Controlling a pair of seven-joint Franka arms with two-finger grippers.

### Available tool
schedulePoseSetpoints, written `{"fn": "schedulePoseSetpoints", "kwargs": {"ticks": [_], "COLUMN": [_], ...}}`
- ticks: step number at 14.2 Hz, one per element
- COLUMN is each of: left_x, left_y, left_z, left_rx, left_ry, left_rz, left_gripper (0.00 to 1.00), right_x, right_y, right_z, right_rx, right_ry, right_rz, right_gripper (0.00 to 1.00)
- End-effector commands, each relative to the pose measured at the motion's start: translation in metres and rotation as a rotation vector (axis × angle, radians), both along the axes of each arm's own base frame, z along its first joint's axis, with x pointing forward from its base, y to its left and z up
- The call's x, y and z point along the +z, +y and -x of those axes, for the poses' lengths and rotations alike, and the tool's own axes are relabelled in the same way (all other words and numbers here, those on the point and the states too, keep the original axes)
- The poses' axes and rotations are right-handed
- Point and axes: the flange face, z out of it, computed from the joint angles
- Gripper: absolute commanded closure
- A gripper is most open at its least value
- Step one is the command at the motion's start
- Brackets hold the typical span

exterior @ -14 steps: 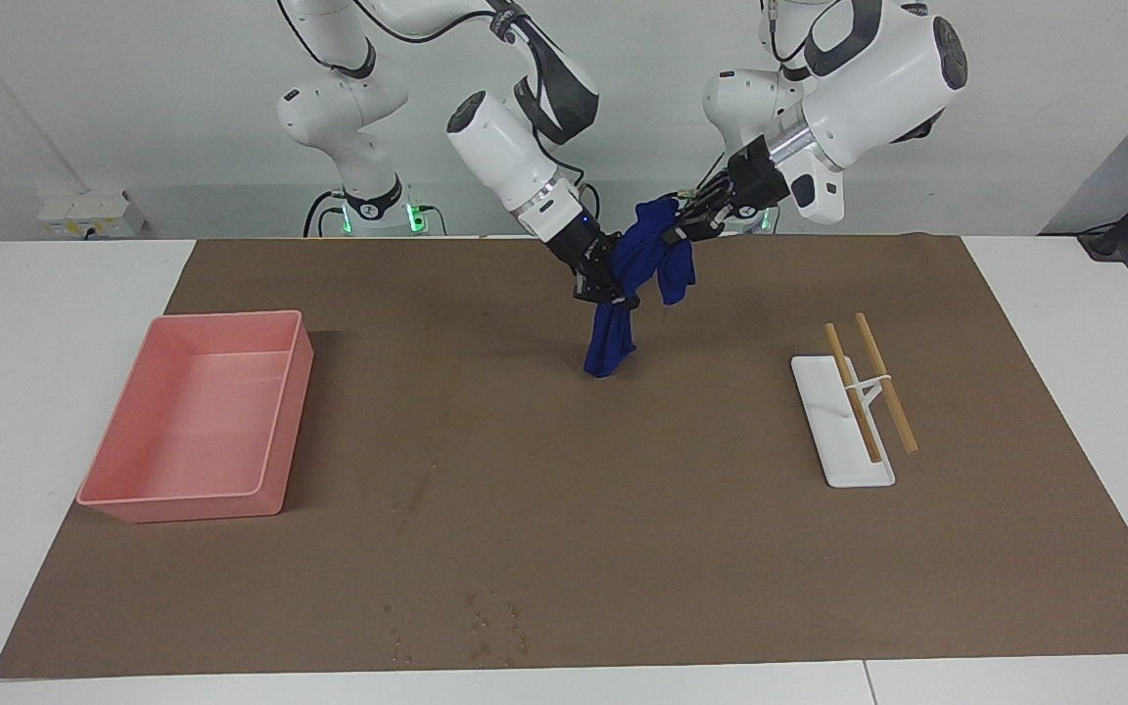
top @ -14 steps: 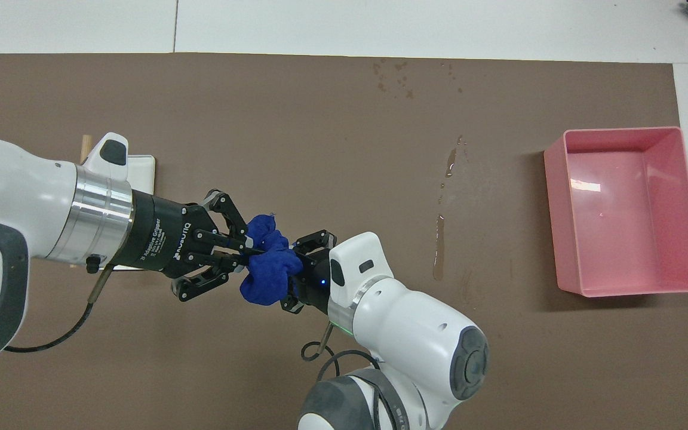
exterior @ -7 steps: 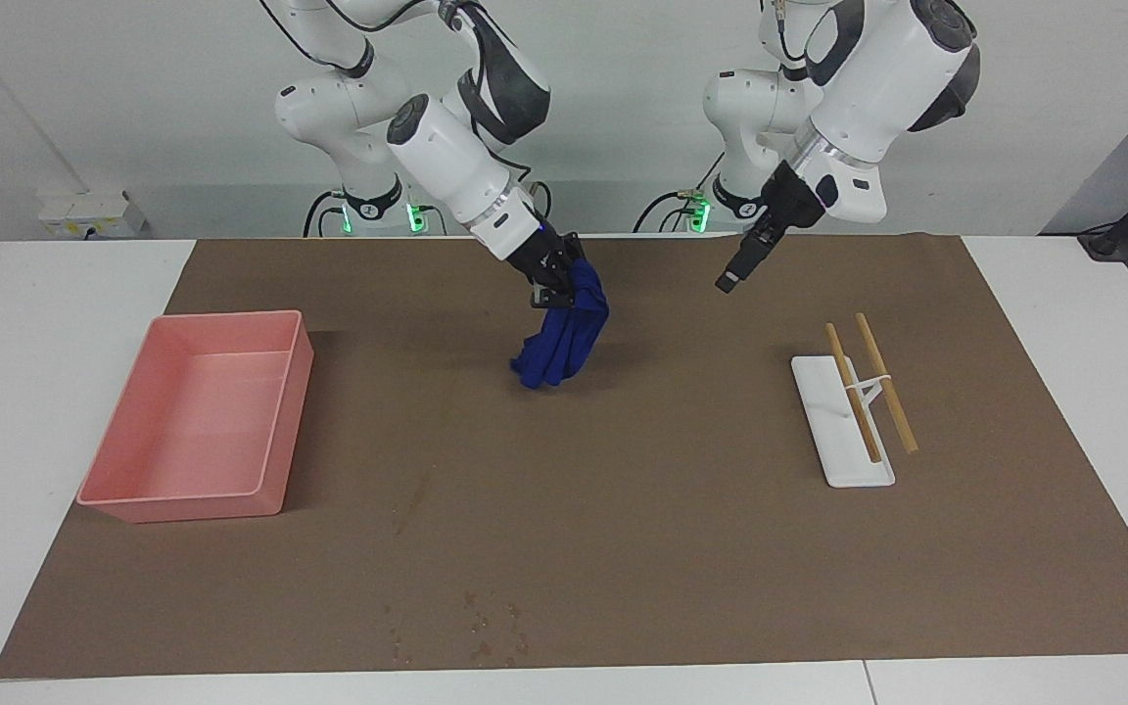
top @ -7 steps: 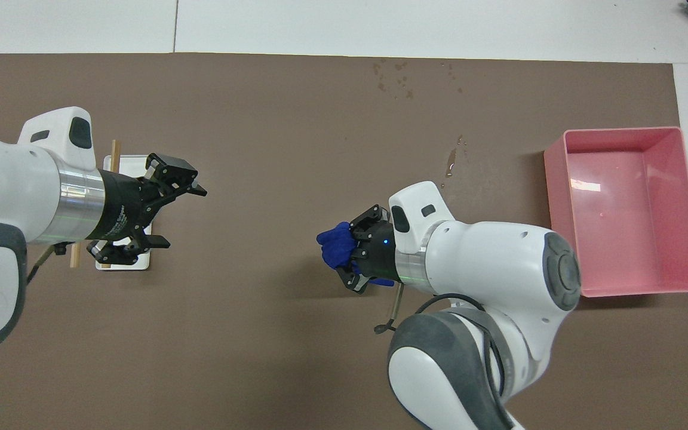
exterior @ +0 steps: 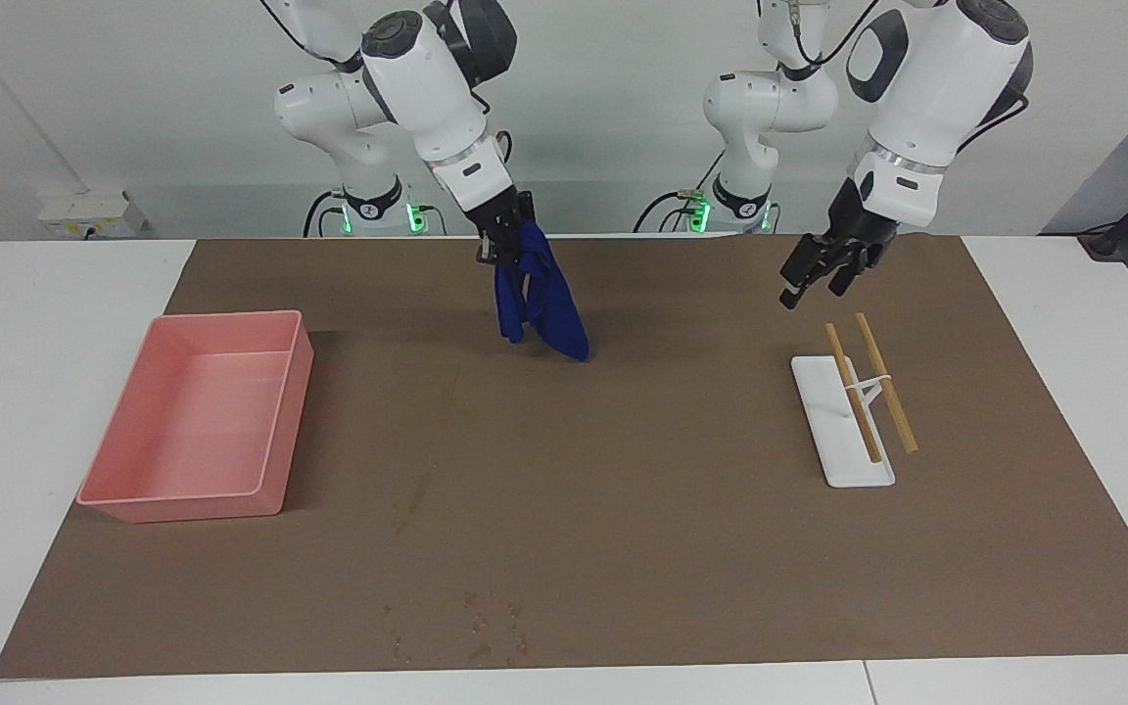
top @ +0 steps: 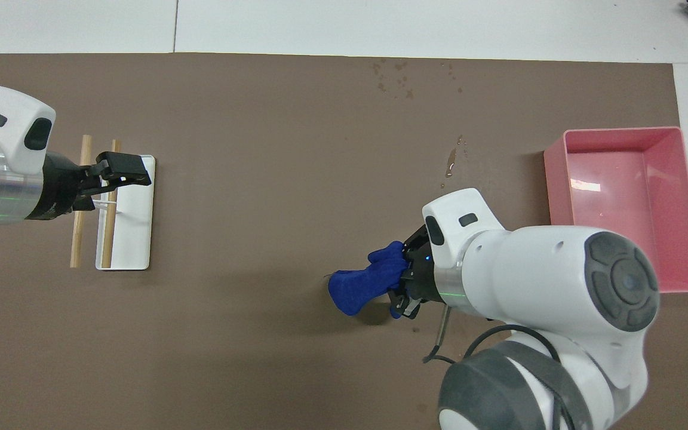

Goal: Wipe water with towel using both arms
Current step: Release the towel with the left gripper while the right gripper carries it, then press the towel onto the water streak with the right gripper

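The blue towel (exterior: 540, 311) hangs bunched from my right gripper (exterior: 510, 245), which is shut on its top end, above the brown mat (exterior: 681, 548) close to the robots' side. From overhead the towel (top: 361, 285) sticks out of the right gripper (top: 407, 279). My left gripper (exterior: 809, 290) is open and holds nothing, up in the air over the white stand (exterior: 838, 431); overhead, the left gripper (top: 118, 173) covers the stand's (top: 135, 239) upper end. Water drops (exterior: 486, 627) speckle the mat's edge farthest from the robots, also seen overhead as water drops (top: 395, 74), with a wet streak (top: 451, 161) nearer in.
A pink tray (exterior: 182, 509) stands at the right arm's end of the mat, its wall (top: 559, 203) showing overhead. Two wooden sticks (exterior: 868, 382) rest across the white stand at the left arm's end. White table surrounds the mat.
The left gripper let go of the towel, opened and drew back over the white stand. The right gripper kept the towel, lifted it and swung it toward the right arm's end.
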Motion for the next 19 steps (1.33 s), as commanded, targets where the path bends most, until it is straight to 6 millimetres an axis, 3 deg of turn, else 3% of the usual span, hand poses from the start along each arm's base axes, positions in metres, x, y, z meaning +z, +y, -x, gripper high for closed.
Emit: {"fn": "schedulePoseSetpoints", "kwargs": {"ticks": [1, 5, 7, 10, 12, 14, 17, 19], "left_x": [0.008, 0.048, 0.076, 0.085, 0.064, 0.061, 0.063, 0.065], "left_y": [0.016, 0.050, 0.065, 0.061, 0.062, 0.057, 0.066, 0.063], "left_z": [-0.003, 0.007, 0.008, -0.004, 0.006, 0.008, 0.004, 0.004], "left_rx": [-0.151, -0.312, -0.299, -0.313, -0.306, -0.315, -0.334, -0.436], "left_ry": [-0.020, 0.092, 0.132, 0.126, 0.128, 0.131, 0.110, 0.110], "left_rz": [-0.118, -0.138, -0.134, -0.131, -0.132, -0.133, -0.150, -0.156], "left_gripper": [0.00, 0.00, 0.00, 0.00, 0.00, 0.00, 0.00, 0.00], "right_x": [0.001, 0.002, 0.006, 0.012, 0.004, -0.013, -0.046, -0.069], "right_y": [-0.036, -0.104, -0.121, -0.122, -0.130, -0.132, -0.123, -0.116], "right_z": [-0.019, -0.053, -0.072, -0.092, -0.109, -0.137, -0.153, -0.160], "right_rx": [-0.021, 0.018, 0.054, 0.094, 0.120, 0.125, 0.137, 0.128], "right_ry": [-0.002, -0.052, -0.075, -0.137, -0.194, -0.201, -0.238, -0.256], "right_rz": [0.099, 0.200, 0.260, 0.299, 0.315, 0.312, 0.320, 0.308], "right_gripper": [1.00, 1.00, 1.00, 1.00, 1.00, 1.00, 1.00, 1.00]}}
